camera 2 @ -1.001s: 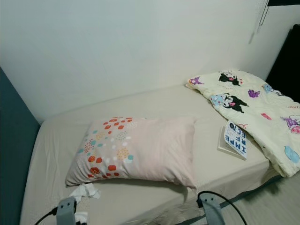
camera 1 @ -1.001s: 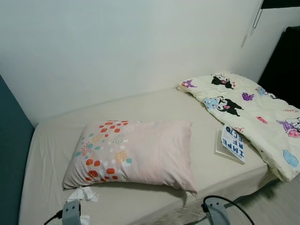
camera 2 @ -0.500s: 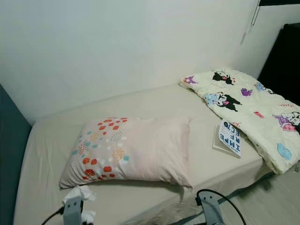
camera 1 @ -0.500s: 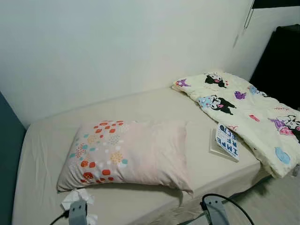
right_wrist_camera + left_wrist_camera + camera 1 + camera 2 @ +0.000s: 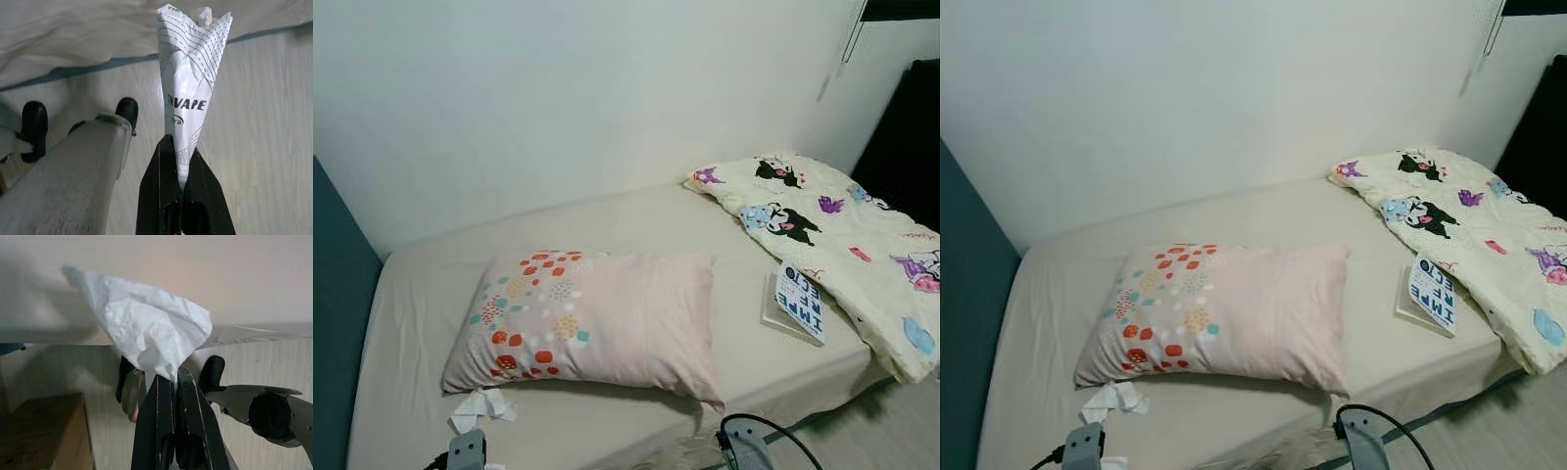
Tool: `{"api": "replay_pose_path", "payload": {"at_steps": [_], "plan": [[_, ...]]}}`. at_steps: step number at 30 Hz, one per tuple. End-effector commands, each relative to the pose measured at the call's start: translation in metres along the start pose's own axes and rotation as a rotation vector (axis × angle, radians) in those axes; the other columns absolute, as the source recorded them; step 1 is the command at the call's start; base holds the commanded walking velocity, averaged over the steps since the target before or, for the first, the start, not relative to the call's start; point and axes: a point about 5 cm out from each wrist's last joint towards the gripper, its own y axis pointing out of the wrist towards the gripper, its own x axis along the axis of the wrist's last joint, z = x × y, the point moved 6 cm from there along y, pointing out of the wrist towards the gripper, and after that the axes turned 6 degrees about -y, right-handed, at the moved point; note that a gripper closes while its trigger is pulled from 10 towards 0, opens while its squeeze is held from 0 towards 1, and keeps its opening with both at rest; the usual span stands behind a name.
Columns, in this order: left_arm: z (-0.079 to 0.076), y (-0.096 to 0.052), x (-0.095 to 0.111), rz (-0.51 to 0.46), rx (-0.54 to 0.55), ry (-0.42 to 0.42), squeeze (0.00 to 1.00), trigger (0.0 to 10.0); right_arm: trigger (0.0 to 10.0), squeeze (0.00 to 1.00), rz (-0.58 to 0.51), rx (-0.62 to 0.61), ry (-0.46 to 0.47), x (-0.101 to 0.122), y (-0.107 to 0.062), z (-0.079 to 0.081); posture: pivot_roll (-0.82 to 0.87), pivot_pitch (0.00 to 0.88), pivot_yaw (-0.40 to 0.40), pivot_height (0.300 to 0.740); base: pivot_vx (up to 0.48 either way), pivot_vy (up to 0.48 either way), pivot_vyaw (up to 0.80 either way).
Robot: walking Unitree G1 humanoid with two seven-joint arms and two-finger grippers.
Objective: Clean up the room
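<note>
1. Left gripper: fingers pressed together, clamped on a crumpled white tissue. The tissue fans out beyond the fingertips, in front of the pale edge of the bed.
2. Right gripper: fingers closed on the lower end of a folded printed paper wrapper. The wrapper stands up past the fingertips; black lettering and dashed lines on it. Wood-look floor lies beyond this gripper.
3. Head views: both arms sit low at the near edge, the left arm and the right arm with a black cable loop.
4. Second crumpled tissue lies on the bed sheet just ahead of the left arm, touching the near corner of the pillow.
5. The pillow is pale pink with coloured dots at its left end and lies flat on the bed, ahead of and between the two arms.
6. Book with blue block lettering rests on the bed ahead of the right arm, to the right, against the cartoon-print blanket.
7. Blanket hangs over the bed's right end.
</note>
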Motion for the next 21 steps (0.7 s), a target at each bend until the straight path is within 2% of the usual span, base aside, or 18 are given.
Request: {"api": "replay_pose_path", "payload": {"at_steps": [1,4,6,7,12,17,21], "plan": [[0.008,-0.002,-0.002,0.01,0.019,0.011,0.0,10.0,10.0,0.0,0.025,0.005,-0.013,-0.008,0.0,0.005,-0.03,0.0,-0.03,0.74,0.0,0.0,0.0],[0.009,-0.002,-0.006,0.018,0.023,0.008,0.0,10.0,10.0,0.0,0.039,0.013,-0.012,-0.015,-0.001,0.01,-0.04,0.0,-0.059,0.74,0.0,0.0,0.0],[0.009,-0.003,-0.01,0.022,0.028,-0.004,0.0,10.0,10.0,0.0,0.034,0.023,-0.052,-0.014,-0.001,0.011,-0.03,0.0,-0.072,0.74,0.0,0.0,0.0],[0.01,-0.003,-0.01,0.013,0.031,-0.03,0.0,10.0,10.0,0.0,0.031,0.022,-0.08,-0.011,-0.001,0.009,-0.04,0.0,-0.065,0.74,0.0,0.0,0.0],[0.009,-0.003,-0.01,0.008,0.035,-0.054,0.0,10.0,10.0,0.0,0.025,0.008,-0.107,-0.006,0.0,0.002,-0.05,0.0,-0.06,0.74,0.0,0.0,0.0],[0.009,-0.004,-0.018,0.041,0.025,-0.006,0.0,10.0,10.0,0.0,0.009,-0.007,-0.083,-0.001,-0.001,-0.01,-0.04,0.0,-0.051,0.74,0.0,0.0,0.0],[0.01,-0.005,-0.02,0.049,0.025,0.007,0.0,10.0,10.0,0.0,0.02,-0.004,-0.078,-0.005,-0.001,-0.009,-0.03,0.0,-0.049,0.74,0.0,0.0,0.0]]}}
